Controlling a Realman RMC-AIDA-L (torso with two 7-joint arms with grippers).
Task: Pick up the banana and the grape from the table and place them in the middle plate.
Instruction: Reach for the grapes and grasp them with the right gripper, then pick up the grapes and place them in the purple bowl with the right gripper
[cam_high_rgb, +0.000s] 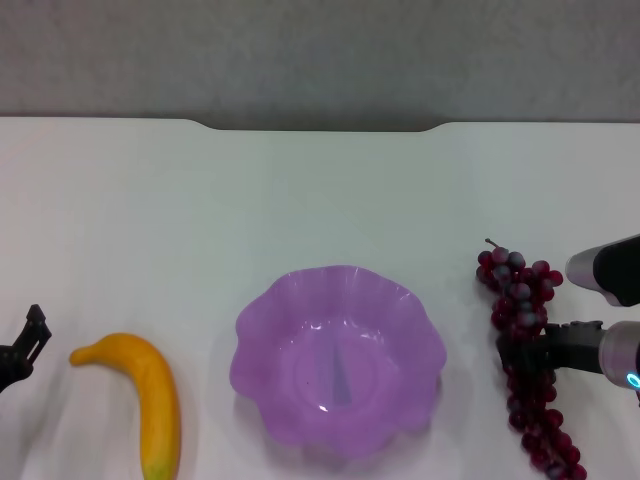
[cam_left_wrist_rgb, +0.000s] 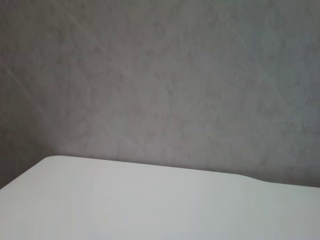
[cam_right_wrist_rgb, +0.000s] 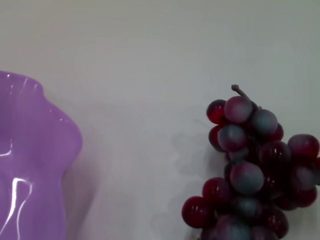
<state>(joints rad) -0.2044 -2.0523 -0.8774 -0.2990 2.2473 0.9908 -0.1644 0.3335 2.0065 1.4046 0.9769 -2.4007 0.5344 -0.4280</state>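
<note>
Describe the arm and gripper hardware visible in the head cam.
Left gripper: only black angular finger parts show at the frame edge. Right gripper: black fingers on a silver-grey cylindrical wrist with a small cyan light; a second grey-and-black arm segment sits above it.

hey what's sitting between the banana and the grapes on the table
The middle plate, empty, lies between the banana and the grape, as the head view shows.

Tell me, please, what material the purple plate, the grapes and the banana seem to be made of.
The middle plate: likely thin translucent plastic, glossy; the table shows through and highlights glint on its wavy rim. The grape: smooth, shiny beads with a greyish frost on some; possibly plastic, but real fruit cannot be excluded. The banana: an even, unblemished yellow-orange skin with a soft sheen, perhaps artificial.
</note>
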